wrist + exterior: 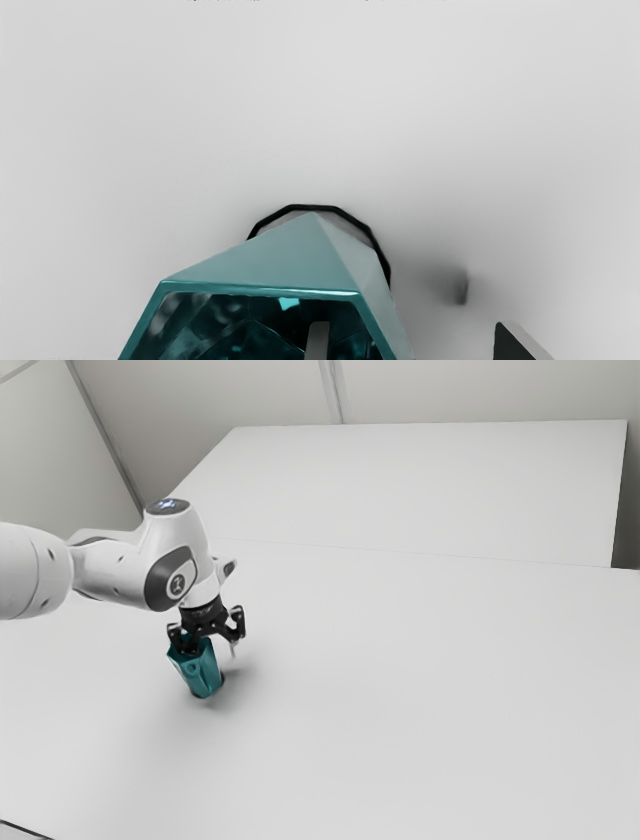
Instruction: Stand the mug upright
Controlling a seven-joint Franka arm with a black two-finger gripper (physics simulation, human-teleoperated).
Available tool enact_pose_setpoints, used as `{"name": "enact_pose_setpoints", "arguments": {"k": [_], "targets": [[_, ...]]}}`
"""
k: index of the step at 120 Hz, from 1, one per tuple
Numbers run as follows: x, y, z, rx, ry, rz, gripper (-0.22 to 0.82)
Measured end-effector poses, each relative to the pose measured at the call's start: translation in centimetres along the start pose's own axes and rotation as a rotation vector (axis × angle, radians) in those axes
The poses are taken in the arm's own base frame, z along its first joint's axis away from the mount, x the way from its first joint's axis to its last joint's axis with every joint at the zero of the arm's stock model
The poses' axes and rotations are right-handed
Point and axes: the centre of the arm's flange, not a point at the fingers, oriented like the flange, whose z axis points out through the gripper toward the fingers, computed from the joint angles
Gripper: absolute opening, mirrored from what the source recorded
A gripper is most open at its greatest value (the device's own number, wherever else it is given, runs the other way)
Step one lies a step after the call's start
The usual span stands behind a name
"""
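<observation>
The teal mug [199, 670] is in the lower left of the exterior frame, its mouth up and its dark-ringed foot down on the white desk [400, 690]; it looks upright, which is how the task wants it. The hand [212, 650] is over it with the fingers well apart and clamped on nothing: one finger [318, 342] reaches into the mouth, at the bottom centre of the wrist frame, and the other [522, 345] is outside the wall, at the lower right. I'd judge the mug light to middling in weight, stiff, and rather slick on its glossy faceted sides; if ceramic or glass, it could chip. Were it to be held, the wall near the rim, pinched gently from inside and out, should serve; I can't make out a handle. Counted: one mug, one hand, two fingers, one desk.
</observation>
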Motion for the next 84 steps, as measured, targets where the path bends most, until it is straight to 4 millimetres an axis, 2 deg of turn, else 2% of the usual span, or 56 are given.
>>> {"name": "enact_pose_setpoints", "arguments": {"k": [18,41,64,84], "targets": [[-0.4,0.0,-2.6,-0.022,0.022,-0.018,0.48],[-0.8,-0.7,-7.4,-0.052,0.052,-0.040,0.55],[-0.2,-0.1,-14.0,-0.082,0.086,-0.052,0.58],[-0.7,2.7,-20.0,-0.111,0.139,0.058,0.60]]}}
